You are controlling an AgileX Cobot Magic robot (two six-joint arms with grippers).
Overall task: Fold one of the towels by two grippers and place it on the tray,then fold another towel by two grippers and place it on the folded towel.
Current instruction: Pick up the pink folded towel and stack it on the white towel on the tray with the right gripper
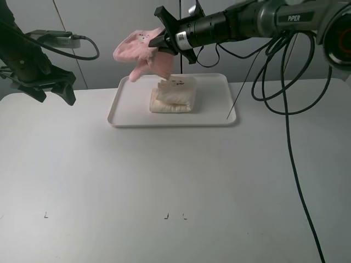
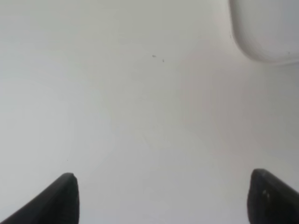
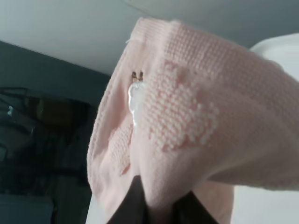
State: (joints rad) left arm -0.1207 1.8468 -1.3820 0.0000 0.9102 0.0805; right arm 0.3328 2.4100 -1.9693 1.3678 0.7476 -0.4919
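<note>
Where the right gripper (image 1: 160, 39) pinches shut, it has the light pink terry towel (image 1: 141, 53) bunched between its fingers, held in the air over the far-left part of the white tray (image 1: 119, 107); the wrist view shows black fingertips buried in looped pile, with a small embroidered mark on the cloth near the pinch. Towel hangs in a loose clump, one lobe drooping toward the tray: soft, limp, light, no stiffness to keep a fold by itself. Judgement: a single pinch lets the layers sag and splay, so the hold belongs on the stacked edges or a folded corner, taken deep enough to catch every layer; terry pile grips well, little risk of slipping, more risk of unfolding on release. Below and just right of the hanging cloth, the cream folded towel (image 1: 174, 96) lies mid-tray, toward the far rim. Left gripper (image 1: 53, 91) hovers with jaws spread wide and empty over the table's (image 1: 164, 181) far-left corner, well apart from the tray.
</note>
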